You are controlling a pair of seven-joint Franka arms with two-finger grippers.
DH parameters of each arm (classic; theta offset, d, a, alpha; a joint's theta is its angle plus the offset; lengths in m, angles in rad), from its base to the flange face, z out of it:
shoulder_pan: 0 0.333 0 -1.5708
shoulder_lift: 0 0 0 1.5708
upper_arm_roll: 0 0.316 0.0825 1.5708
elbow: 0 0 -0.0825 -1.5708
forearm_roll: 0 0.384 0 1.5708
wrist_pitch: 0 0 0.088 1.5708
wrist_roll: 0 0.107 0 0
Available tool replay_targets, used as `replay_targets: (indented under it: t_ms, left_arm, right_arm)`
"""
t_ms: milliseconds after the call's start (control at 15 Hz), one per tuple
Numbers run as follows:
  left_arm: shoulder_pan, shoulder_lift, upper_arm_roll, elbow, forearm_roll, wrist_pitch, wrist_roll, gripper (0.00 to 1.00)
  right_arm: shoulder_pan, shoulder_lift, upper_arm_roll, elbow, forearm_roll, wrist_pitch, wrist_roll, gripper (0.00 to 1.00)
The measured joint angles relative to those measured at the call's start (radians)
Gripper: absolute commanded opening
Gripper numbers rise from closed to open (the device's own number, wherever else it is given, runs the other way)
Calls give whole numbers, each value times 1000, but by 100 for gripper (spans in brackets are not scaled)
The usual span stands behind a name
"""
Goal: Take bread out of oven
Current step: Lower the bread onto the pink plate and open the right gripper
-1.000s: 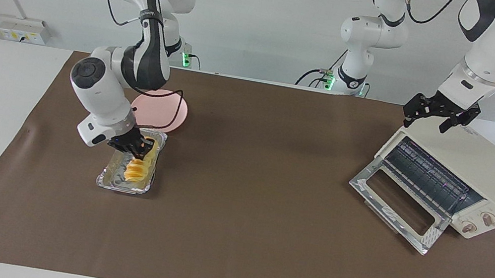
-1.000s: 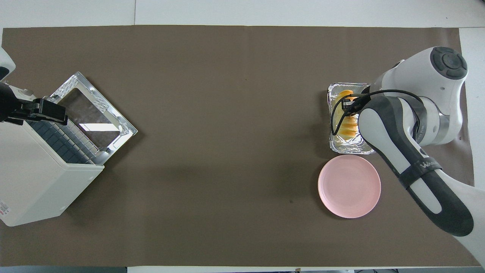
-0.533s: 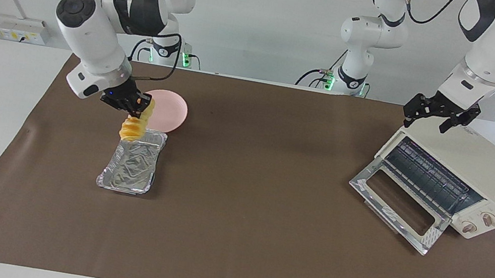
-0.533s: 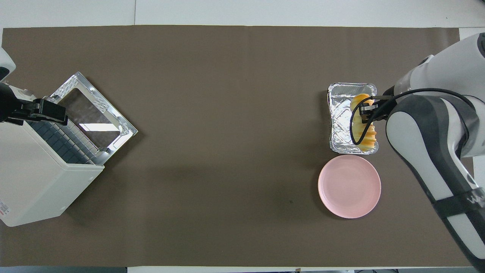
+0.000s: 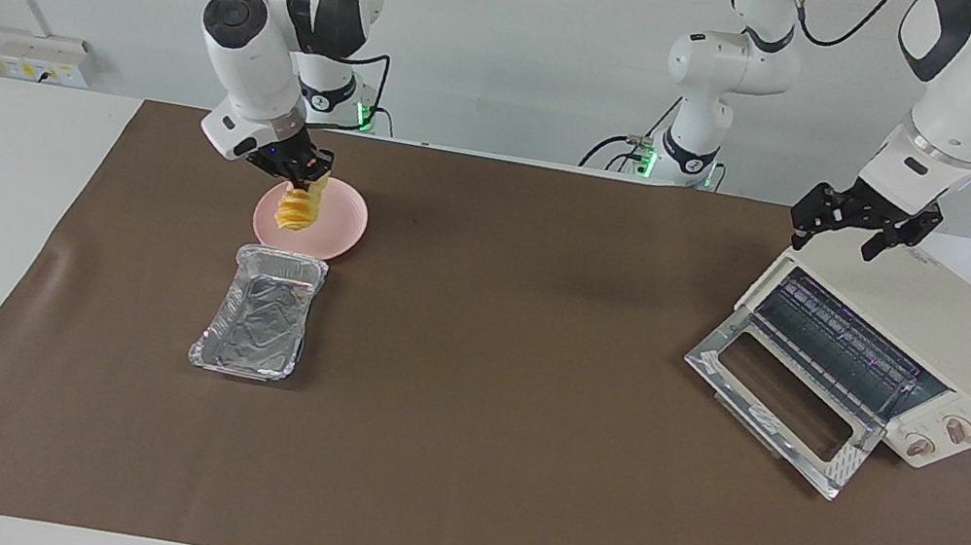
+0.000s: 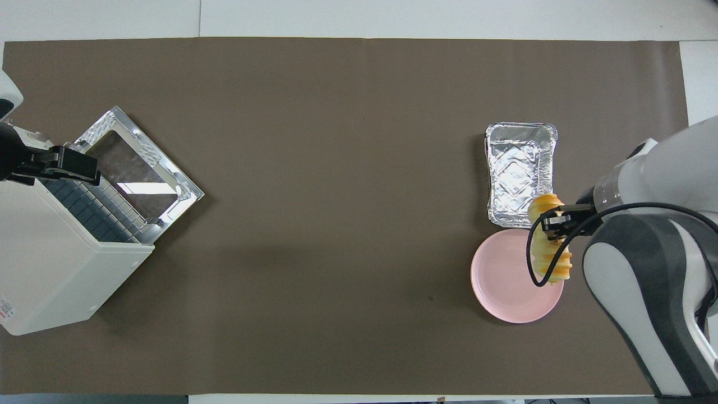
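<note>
Golden-yellow and ridged, the bread (image 5: 297,209) hangs by its middle from the right claw (image 5: 297,173), whose fingers are clamped together on it; the loaf dangles in the air over the pink plate (image 5: 342,228), clear of its surface in the facing view. In the overhead view the bread (image 6: 548,247) covers the plate's (image 6: 505,280) edge toward the right arm's end of the desk. Just beside the plate, farther from the robots, lies the silver foil tray (image 5: 258,325), with nothing in it, its crinkled bottom showing. Both sit on the brown mat (image 5: 472,468) that covers the desk. At the left arm's end of the desk stands the cream-white oven (image 5: 946,350), its glass-windowed door (image 5: 782,401) dropped open and its wire rack (image 5: 838,349) bare. The left claw (image 5: 858,226) waits above the oven's top edge, over the open mouth, its fingers spread apart and holding nothing.
</note>
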Motion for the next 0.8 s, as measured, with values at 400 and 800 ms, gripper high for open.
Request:
replay_targets:
  t_ms: [400, 800]
  left_arm:
    - [0, 0, 0, 0, 0, 0, 0, 100]
    - [0, 0, 0, 0, 0, 0, 0, 100]
  right_arm:
    - [8, 25, 1, -129, 0, 238, 0, 0]
    - [27, 81, 1, -151, 0, 311, 0, 0]
